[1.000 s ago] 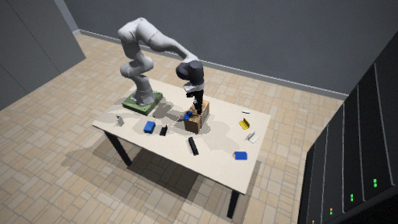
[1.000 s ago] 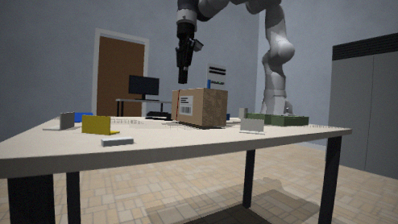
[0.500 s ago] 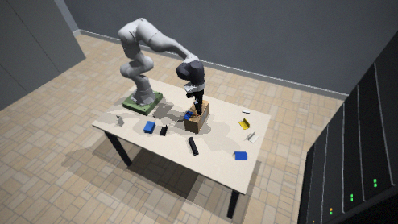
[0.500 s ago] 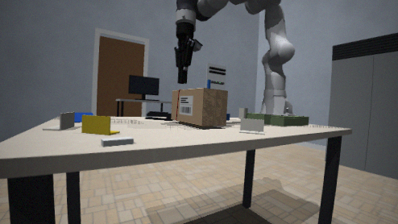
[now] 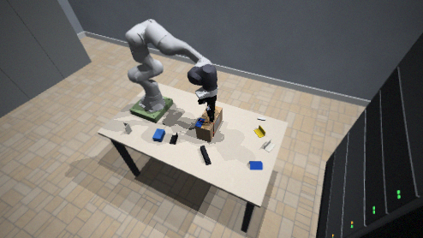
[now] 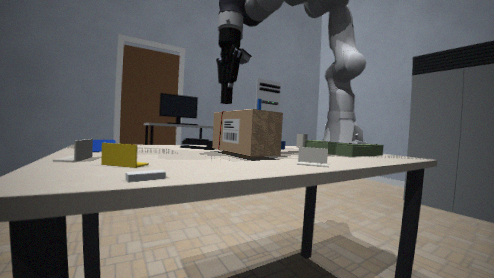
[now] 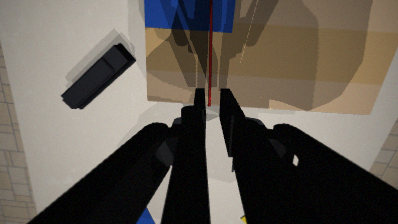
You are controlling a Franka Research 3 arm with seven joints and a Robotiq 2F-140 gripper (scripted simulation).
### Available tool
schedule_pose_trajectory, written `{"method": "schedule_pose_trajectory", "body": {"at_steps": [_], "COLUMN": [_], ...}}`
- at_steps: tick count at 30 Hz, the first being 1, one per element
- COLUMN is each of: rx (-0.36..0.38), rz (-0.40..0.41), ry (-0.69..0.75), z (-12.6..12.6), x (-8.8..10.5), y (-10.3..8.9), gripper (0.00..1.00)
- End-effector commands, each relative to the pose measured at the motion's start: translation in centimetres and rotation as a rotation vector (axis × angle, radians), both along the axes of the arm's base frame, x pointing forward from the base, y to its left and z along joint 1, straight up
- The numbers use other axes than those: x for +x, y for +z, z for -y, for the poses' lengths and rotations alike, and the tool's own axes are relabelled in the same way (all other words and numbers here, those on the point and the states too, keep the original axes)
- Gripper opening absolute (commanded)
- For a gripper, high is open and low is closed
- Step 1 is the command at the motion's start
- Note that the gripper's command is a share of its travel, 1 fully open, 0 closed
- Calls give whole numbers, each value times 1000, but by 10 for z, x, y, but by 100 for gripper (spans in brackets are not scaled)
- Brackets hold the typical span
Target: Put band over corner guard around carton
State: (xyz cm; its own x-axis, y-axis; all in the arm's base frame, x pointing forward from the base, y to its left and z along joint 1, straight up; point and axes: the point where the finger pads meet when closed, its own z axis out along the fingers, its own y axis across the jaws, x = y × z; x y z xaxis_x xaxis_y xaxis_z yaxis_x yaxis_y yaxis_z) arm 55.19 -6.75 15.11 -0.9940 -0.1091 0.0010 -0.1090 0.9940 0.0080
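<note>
Hand: our hand (image 5: 211,121) (image 6: 226,102) (image 7: 212,103) points down above the carton, fingers nearly together with a narrow gap; we see nothing pinched.
Carton: the carton (image 5: 205,132) (image 6: 265,133) (image 7: 300,95) looks level on the surface (image 5: 231,171) (image 6: 215,181) (image 7: 30,60).
Band: the red band (image 6: 221,129) (image 7: 210,60) runs along the carton's top and down its labelled side; in the wrist view its line ends between our fingertips.
Guard: the blue guard (image 5: 199,122) (image 6: 259,104) (image 7: 190,17) sits at the top's far edge from the label, with the band's line crossing it; we cannot tell whether they touch.
Key relation: our fingers flank the band's long line, so closing would go across it; any sideways correction should follow that same crossing direction.

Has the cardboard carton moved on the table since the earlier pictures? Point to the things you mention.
No. In the exterior view, the cardboard carton (image 5: 205,133) (image 6: 265,132) (image 7: 300,65) keeps the same place relative to the brown door (image 6: 150,85).
</note>
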Motion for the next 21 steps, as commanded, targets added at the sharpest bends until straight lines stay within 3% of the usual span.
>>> {"method": "schedule_pose_trajectory", "body": {"at_steps": [1, 21], "rx": [-3, -3], "rz": [-2, -2], "ry": [8, 9], "z": [1, 1], "x": [0, 0], "y": [0, -4], "gripper": [18, 18]}}
